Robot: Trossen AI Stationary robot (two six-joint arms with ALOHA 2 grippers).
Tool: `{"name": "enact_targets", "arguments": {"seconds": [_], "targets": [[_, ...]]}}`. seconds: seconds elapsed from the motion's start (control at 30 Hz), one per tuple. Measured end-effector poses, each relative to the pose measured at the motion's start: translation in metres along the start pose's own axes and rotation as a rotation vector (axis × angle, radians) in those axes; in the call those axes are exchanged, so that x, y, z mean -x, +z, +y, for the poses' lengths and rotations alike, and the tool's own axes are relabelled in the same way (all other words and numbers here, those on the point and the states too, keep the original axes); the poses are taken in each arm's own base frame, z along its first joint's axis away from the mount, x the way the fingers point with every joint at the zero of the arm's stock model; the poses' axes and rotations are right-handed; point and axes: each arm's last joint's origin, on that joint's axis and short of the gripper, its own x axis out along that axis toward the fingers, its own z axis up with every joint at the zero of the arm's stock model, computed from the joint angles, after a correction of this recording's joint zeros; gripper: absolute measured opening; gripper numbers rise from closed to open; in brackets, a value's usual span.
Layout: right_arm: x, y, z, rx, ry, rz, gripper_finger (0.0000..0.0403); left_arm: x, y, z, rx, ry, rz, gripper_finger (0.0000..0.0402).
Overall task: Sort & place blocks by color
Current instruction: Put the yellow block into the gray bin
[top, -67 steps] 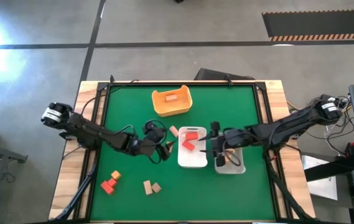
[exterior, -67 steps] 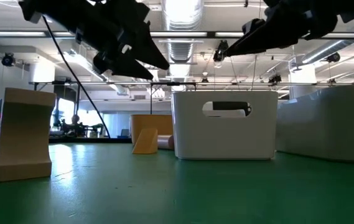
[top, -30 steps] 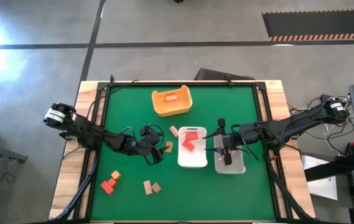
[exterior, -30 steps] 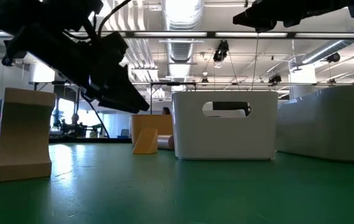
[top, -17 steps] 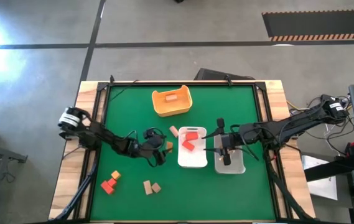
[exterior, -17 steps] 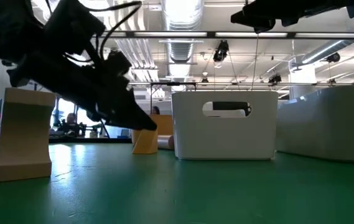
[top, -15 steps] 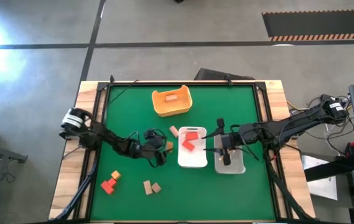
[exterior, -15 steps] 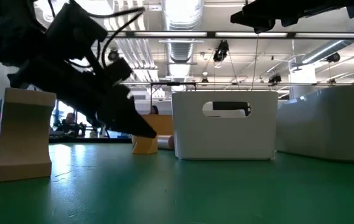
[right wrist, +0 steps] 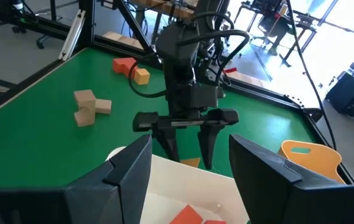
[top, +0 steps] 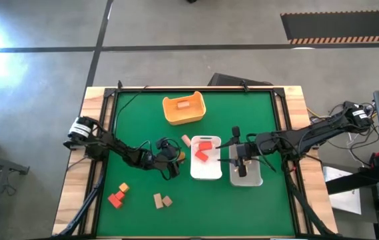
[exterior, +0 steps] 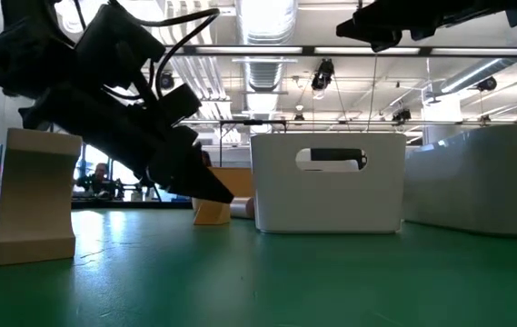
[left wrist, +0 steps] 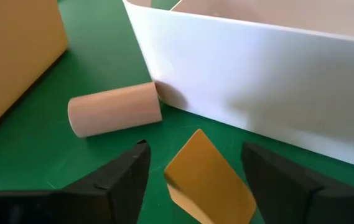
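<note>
A small orange wedge block [left wrist: 208, 179] lies flat on the green table just left of the white tray [top: 206, 172]. A tan cylinder [left wrist: 114, 109] rests on its side against the tray wall. My left gripper [top: 173, 160] is low over the table and open, one finger on each side of the wedge [right wrist: 189, 163] without touching it. Red blocks [top: 203, 149] lie in the white tray. My right gripper [top: 234, 159] hovers open above the clear tray [top: 249, 177]. Orange, red and tan blocks [top: 119, 195] [top: 162, 199] sit near the table's near-left part.
The yellow-orange tub [top: 184, 109] stands toward the far edge with a tan block inside. In the low view, a tall tan block [exterior: 35, 195] stands close to the camera on the left. Bare green mat lies along the near edge and far right.
My left gripper has come down toward the table, ending with its open fingers around the orange wedge. The blocks have stayed where they were.
</note>
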Motion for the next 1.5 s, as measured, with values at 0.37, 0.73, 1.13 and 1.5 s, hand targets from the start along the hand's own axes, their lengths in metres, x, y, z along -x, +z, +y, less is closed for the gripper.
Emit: {"name": "enact_targets", "arguments": {"seconds": [0.37,0.73,1.13,1.5], "targets": [[0.0,0.0,0.0,-0.007,0.0,0.0,0.0201,0.001,0.0,0.0,-0.011,0.001,0.004,0.0089],[0.0,0.0,0.0,-0.026,0.0,0.001,0.0201,0.035,0.031,0.013,-0.072,-0.006,0.027,0.0015],[-0.001,-0.001,0.0,-0.024,0.001,0.005,0.0201,0.077,0.067,0.021,-0.029,-0.1,-0.077,0.0015],[-0.036,-0.005,0.002,-0.064,-0.006,-0.071,0.0202,0.101,0.104,0.002,-0.09,-0.249,-0.465,0.0015]]}}
